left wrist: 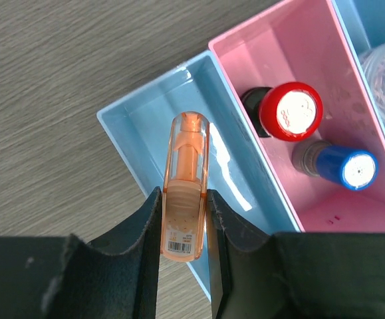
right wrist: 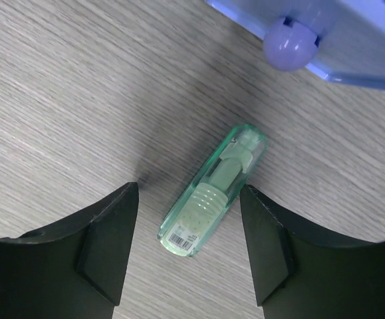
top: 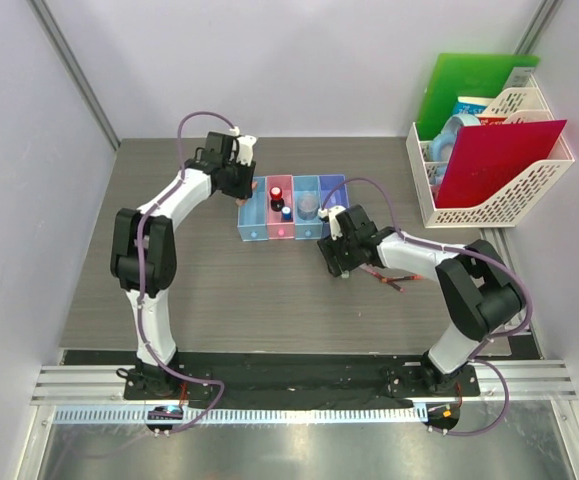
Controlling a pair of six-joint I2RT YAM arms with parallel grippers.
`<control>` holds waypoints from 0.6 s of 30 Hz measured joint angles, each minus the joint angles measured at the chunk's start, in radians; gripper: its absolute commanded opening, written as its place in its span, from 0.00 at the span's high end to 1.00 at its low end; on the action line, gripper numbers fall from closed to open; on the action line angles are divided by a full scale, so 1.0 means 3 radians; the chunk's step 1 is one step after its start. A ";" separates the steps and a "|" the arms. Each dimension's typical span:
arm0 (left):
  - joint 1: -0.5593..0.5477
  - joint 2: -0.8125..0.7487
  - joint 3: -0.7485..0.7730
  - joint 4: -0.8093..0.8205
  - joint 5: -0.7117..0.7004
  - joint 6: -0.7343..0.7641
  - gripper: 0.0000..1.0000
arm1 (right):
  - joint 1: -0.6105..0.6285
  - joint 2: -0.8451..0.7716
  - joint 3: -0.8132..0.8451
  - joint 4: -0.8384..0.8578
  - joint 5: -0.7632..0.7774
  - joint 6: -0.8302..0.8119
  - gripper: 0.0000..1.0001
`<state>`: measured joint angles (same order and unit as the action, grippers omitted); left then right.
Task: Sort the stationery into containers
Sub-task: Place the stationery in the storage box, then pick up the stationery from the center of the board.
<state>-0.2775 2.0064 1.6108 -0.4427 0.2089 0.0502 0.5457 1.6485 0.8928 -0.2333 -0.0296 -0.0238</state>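
— Two pieces are in play. Where does each one sit?

— The left gripper (left wrist: 183, 197) pinches the orange piece (left wrist: 186, 174) by its lower body, with a finger pressed on either side. The piece hangs over the leftmost light blue bin (left wrist: 129, 114), beside the pink bin (left wrist: 342, 56), which holds the red-black round cap (left wrist: 290, 111) and the tiny blue piece (left wrist: 357, 169).

— And the right side?

— The right gripper (right wrist: 189, 195) hovers with its fingers spread and the green piece between them. The green piece (right wrist: 213, 191) lies flat on the table (right wrist: 59, 100) just near of the purple-blue bin (right wrist: 362, 63), in the gap between the fingers.

— What could go wrong?

— In the left wrist view, the orange piece's held end appears to sit over the bin's wall rather than well inside. If it is let go there, it could catch the rim and tip out onto the table.

— And the green one?

— It lies slantwise to the fingers. If they close without squaring up, the smooth case could be twisted or squirted sideways. The purple-blue bin is also close, so a careless descent could knock the joined row and shift the left arm's target. The thin dark-red pens (top: 384, 275) lie near the right arm, and a low swing might sweep them.
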 measured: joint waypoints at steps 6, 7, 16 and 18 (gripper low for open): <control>0.0000 0.0085 0.0114 -0.0041 -0.0025 -0.0083 1.00 | 0.0067 0.0042 0.0006 0.0086 0.0120 -0.0015 0.53; -0.0001 0.0085 0.0117 -0.0048 -0.0019 -0.0085 1.00 | 0.0081 0.0048 0.0010 0.0100 0.0126 -0.0015 0.58; -0.0008 0.0085 0.0127 -0.0141 0.0173 -0.0223 0.70 | 0.0135 0.0069 0.0015 0.0169 0.0141 -0.0055 0.99; -0.0008 0.0085 0.0128 -0.0158 0.0234 -0.0244 0.64 | 0.0136 0.0067 0.0015 0.0169 0.0140 -0.0071 0.99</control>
<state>-0.2798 2.0319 1.6493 -0.4900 0.2790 -0.0231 0.5865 1.6688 0.8974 -0.1825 0.0124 -0.0452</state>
